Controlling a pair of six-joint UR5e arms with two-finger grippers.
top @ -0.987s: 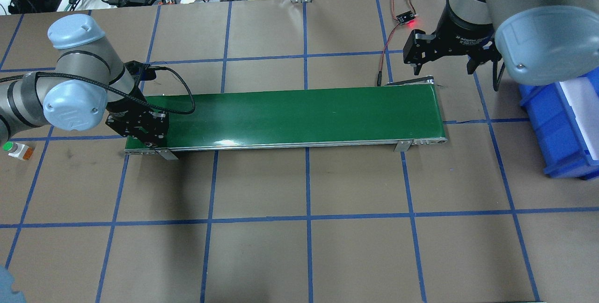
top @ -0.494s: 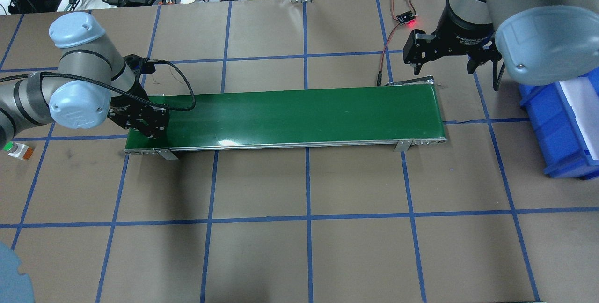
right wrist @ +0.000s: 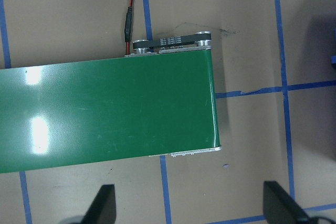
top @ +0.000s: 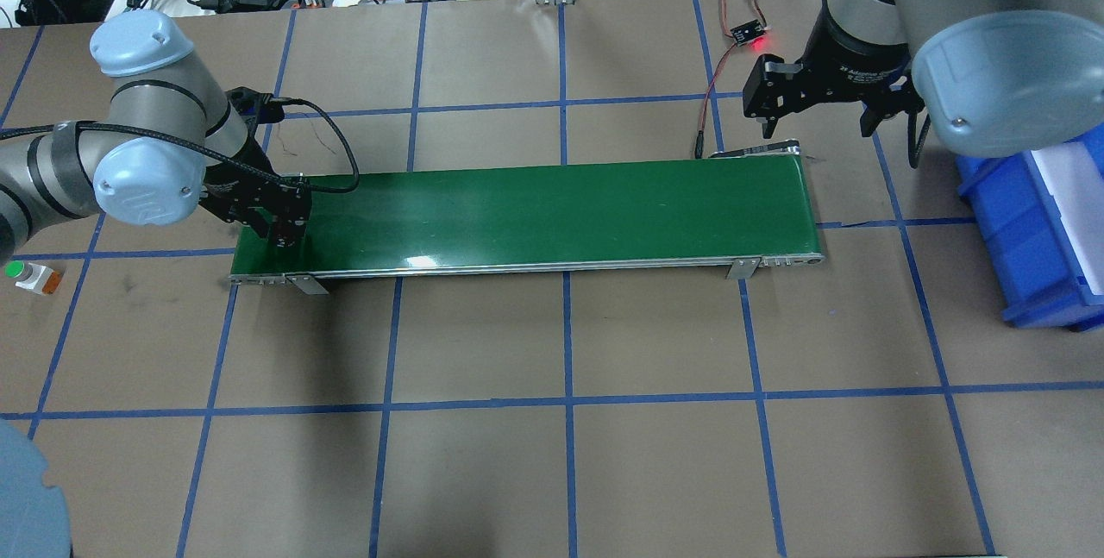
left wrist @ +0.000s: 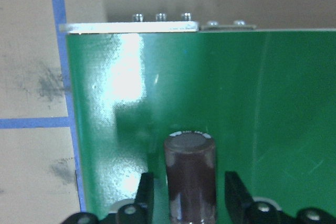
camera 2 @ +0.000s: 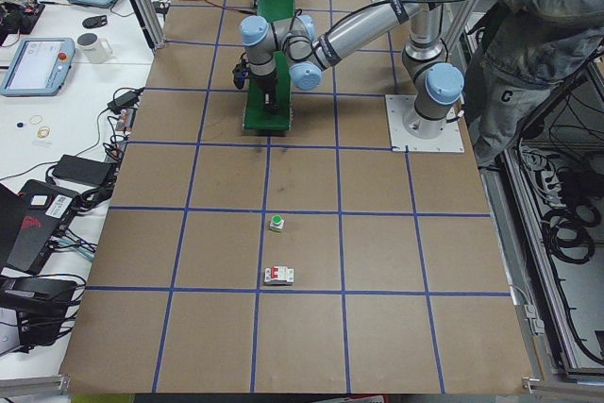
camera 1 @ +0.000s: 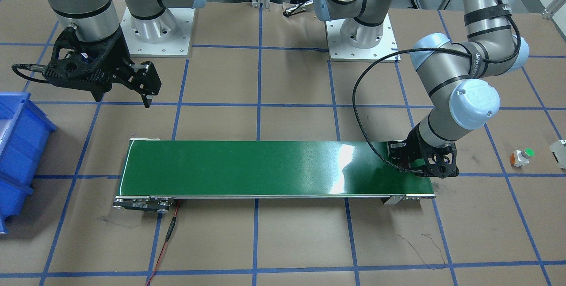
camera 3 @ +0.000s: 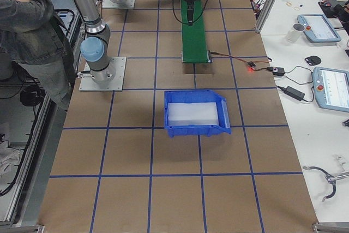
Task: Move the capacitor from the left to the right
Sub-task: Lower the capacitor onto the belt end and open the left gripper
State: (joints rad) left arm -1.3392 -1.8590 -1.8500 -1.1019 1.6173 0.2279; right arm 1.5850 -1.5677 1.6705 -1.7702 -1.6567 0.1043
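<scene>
The capacitor [left wrist: 190,177], a dark brown cylinder, lies on its side on the left end of the green belt [top: 561,213]. My left gripper [left wrist: 189,184] sits low over that end, a finger on each side of the capacitor. A thin strip of green shows between each finger and it, so the gripper is open. In the overhead view the left gripper [top: 283,235] hides the capacitor. My right gripper [top: 818,120] hangs open and empty behind the belt's right end [right wrist: 199,103].
A blue bin [top: 1035,230] stands right of the belt. A green-capped bottle [top: 30,275] and a white-grey boxy part [camera 1: 558,150] lie on the table left of it. A sensor board with a red light [top: 749,34] and its wires are behind the right end. A person [camera 2: 538,25] stands beside the robot bases.
My left gripper has shifted from the belt's near left corner a little forward over the belt end. The right arm has stayed still.
</scene>
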